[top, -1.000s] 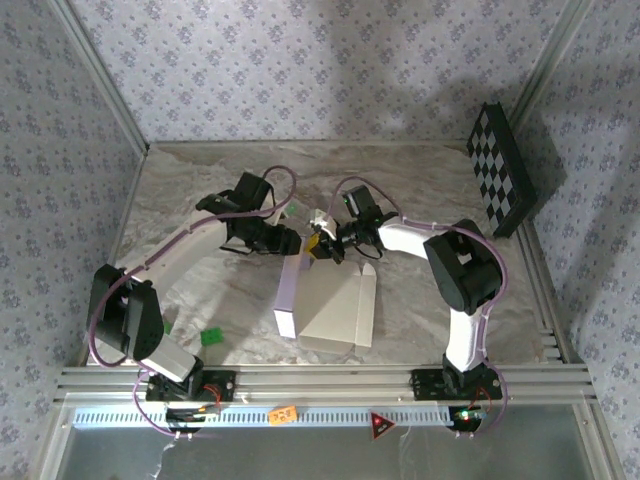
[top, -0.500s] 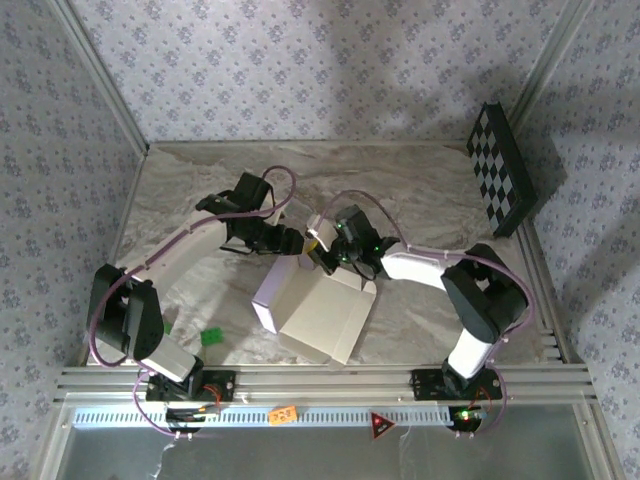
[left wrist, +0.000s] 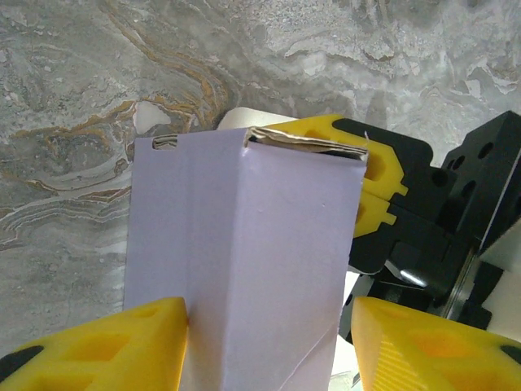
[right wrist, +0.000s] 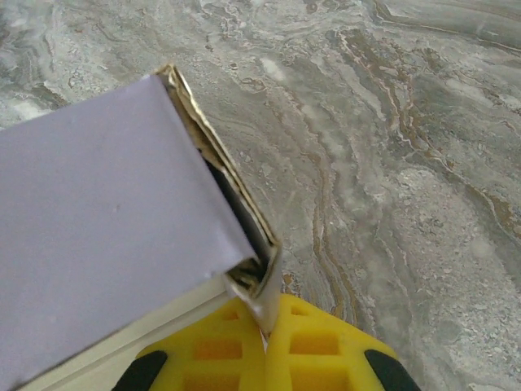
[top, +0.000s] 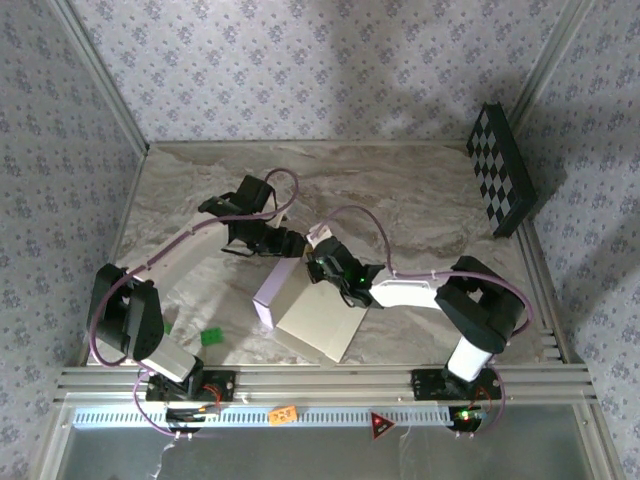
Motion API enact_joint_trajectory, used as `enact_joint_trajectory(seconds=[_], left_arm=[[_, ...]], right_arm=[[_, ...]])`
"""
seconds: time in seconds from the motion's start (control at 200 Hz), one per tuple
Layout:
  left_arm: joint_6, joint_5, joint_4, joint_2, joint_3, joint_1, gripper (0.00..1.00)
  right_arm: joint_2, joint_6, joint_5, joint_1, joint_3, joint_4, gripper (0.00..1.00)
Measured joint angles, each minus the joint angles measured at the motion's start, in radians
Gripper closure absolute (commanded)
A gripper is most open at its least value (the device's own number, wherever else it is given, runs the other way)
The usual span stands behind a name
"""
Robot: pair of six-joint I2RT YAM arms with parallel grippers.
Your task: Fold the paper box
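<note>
Right wrist: lavender paper box

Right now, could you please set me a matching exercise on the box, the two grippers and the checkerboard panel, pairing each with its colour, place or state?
Things:
1. paper box
2. left gripper
3. right gripper
4. checkerboard panel

Descriptions:
A. shut on a corner edge of the box
B. black and white, leaning at the far right
C. lavender and cream
D. open, straddling the box

Pairs: 1-C, 2-D, 3-A, 4-B
</note>
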Motion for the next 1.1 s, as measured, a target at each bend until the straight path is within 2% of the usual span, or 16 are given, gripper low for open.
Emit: enact_joint_trajectory(seconds=[0.075, 0.24, 0.375, 0.435, 0.575, 0.78, 0.97, 1.099], left_arm=[[0.002, 0.000, 0.002, 0.000, 0.000, 0.000, 0.43], [0.010, 0.001, -0.001, 0.000, 0.000, -0.001, 0.44], [0.010, 0.001, -0.016, 0.002, 0.000, -0.010, 0.44], [0.011, 0.001, -0.017, 0.002, 0.000, -0.011, 0.44], [0.011, 0.004, -0.017, 0.008, 0.000, -0.011, 0.44], [0.011, 0.004, -0.018, 0.008, 0.000, -0.011, 0.44], [0.010, 0.003, -0.022, 0.008, 0.000, -0.011, 0.44], [0.010, 0.004, -0.032, 0.008, 0.000, -0.012, 0.44]], right_arm=[[0.000, 0.002, -0.019, -0.004, -0.011, 0.024, 1.00], [-0.014, -0.028, -0.110, -0.039, -0.028, 0.032, 0.76], [-0.028, -0.105, -0.219, -0.073, -0.079, 0.032, 0.62], [-0.034, -0.145, -0.276, -0.090, -0.097, 0.032, 0.59], [-0.033, -0.204, -0.397, -0.141, -0.102, 0.057, 0.58], [0.051, -0.248, -0.537, -0.214, -0.101, 0.213, 0.58], [0.180, -0.257, -0.628, -0.230, -0.077, 0.299, 0.64], [0.217, -0.254, -0.641, -0.230, -0.068, 0.367, 0.72]])
